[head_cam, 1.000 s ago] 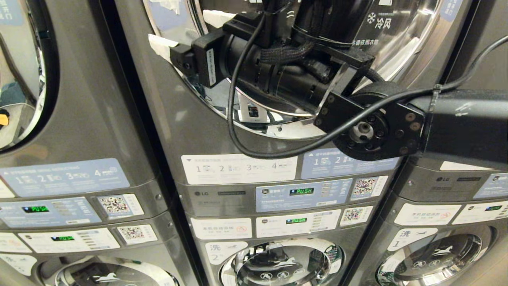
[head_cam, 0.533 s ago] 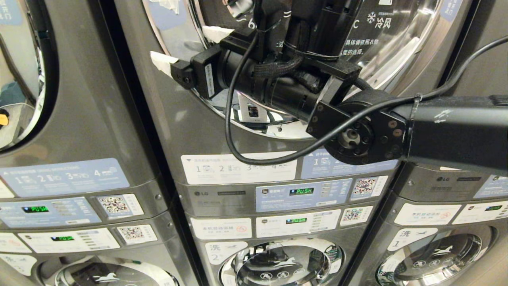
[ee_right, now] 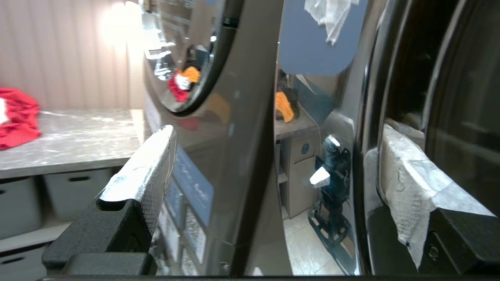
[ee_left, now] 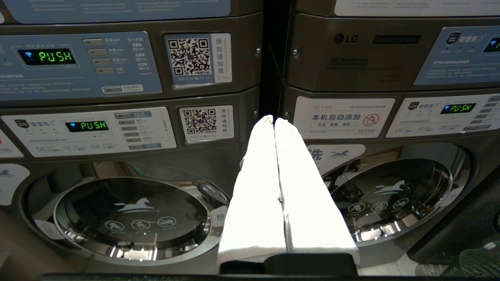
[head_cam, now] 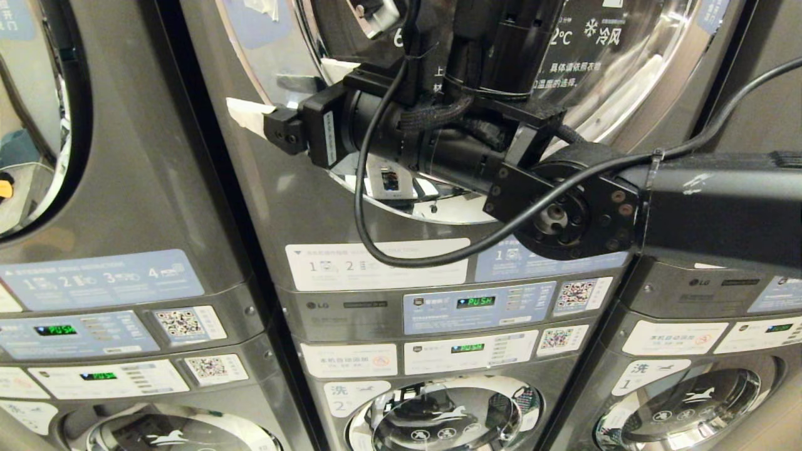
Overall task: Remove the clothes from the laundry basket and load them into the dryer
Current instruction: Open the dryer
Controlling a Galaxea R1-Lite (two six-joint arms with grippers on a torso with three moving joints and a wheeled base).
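The dryer (head_cam: 294,207) is the upper middle machine, and its round chrome-rimmed door (head_cam: 626,75) fills the top of the head view. My right gripper (head_cam: 282,86) is open at the door's left rim, holding nothing. One white-taped finger (ee_right: 144,168) is out over the grey front panel. The other finger (ee_right: 406,175) is against the dark door edge. My left gripper (ee_left: 274,121) is shut and empty, parked low and pointing at the lower machines. The laundry basket is only partly in view. A red garment (ee_right: 17,117) lies on a grey counter off to the side.
More stacked machines stand on both sides, with control panels (head_cam: 476,307) showing green PUSH displays. Lower washer doors (head_cam: 438,416) are below. The right arm's cable (head_cam: 369,207) loops in front of the dryer door. Storage bins (ee_right: 19,203) sit under the counter.
My right gripper has sunk a little and shifted left along the door's rim, its wrist turning slightly. The left arm has not moved.
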